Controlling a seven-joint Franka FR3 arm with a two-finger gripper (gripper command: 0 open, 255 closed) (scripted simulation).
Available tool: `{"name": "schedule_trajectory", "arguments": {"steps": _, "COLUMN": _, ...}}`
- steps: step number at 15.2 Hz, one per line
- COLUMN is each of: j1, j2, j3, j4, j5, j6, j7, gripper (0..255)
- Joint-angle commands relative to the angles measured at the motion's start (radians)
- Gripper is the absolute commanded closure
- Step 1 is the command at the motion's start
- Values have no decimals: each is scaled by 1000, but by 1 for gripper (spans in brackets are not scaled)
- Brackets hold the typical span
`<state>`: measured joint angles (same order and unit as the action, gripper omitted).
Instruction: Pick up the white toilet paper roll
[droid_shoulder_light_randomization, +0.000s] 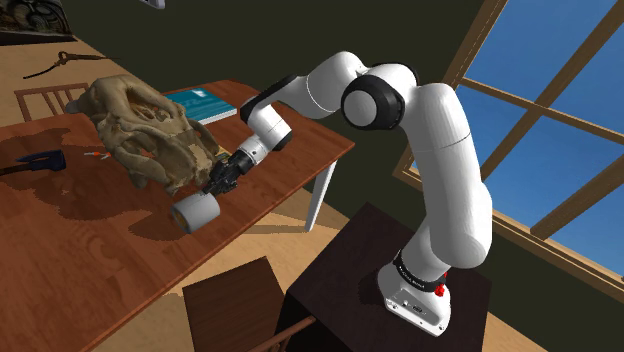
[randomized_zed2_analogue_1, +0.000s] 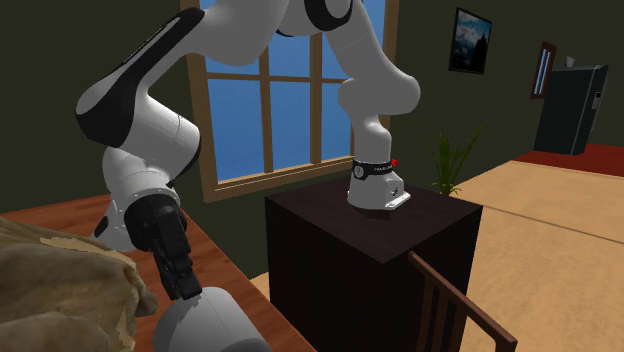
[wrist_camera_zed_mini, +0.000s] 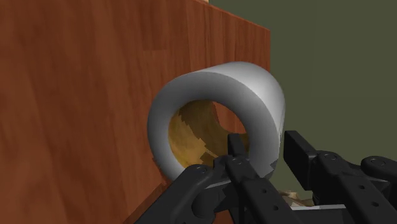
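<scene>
The toilet paper roll (droid_shoulder_light_randomization: 195, 212) is pale grey-white and lies on its side on the wooden table (droid_shoulder_light_randomization: 100, 260), near the table's front edge. My black gripper (droid_shoulder_light_randomization: 216, 183) comes down on its end from the arm's side. In the wrist view one finger (wrist_camera_zed_mini: 236, 151) reaches into the roll's (wrist_camera_zed_mini: 216, 83) hollow core and the other finger (wrist_camera_zed_mini: 300, 151) stands outside, so my gripper (wrist_camera_zed_mini: 264, 149) is still open around the roll's wall. The roll still rests on the table (wrist_camera_zed_mini: 76, 95). In the second exterior view the gripper (randomized_zed2_analogue_1: 183, 285) meets the roll (randomized_zed2_analogue_1: 205, 320) low down.
A big tan skull-like object (droid_shoulder_light_randomization: 140, 125) lies just behind the roll, close to the gripper. A teal book (droid_shoulder_light_randomization: 205, 103) is at the table's far corner and a small dark object (droid_shoulder_light_randomization: 35, 160) at the shoulder view's left. A wooden chair (droid_shoulder_light_randomization: 235, 300) stands by the dark stand (droid_shoulder_light_randomization: 400, 270).
</scene>
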<state>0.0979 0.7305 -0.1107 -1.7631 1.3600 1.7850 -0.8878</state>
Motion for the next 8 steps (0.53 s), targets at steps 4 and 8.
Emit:
{"name": "schedule_trajectory", "arguments": {"steps": 4, "j1": 2, "j2": -11, "j3": -1, "j4": -4, "j5": -2, "j6": -1, "j7": 7, "gripper": 255}}
{"name": "schedule_trajectory", "arguments": {"steps": 8, "j1": 4, "j2": -55, "j3": -5, "j4": -22, "j5": -12, "j6": -8, "j7": 33, "gripper": 255}}
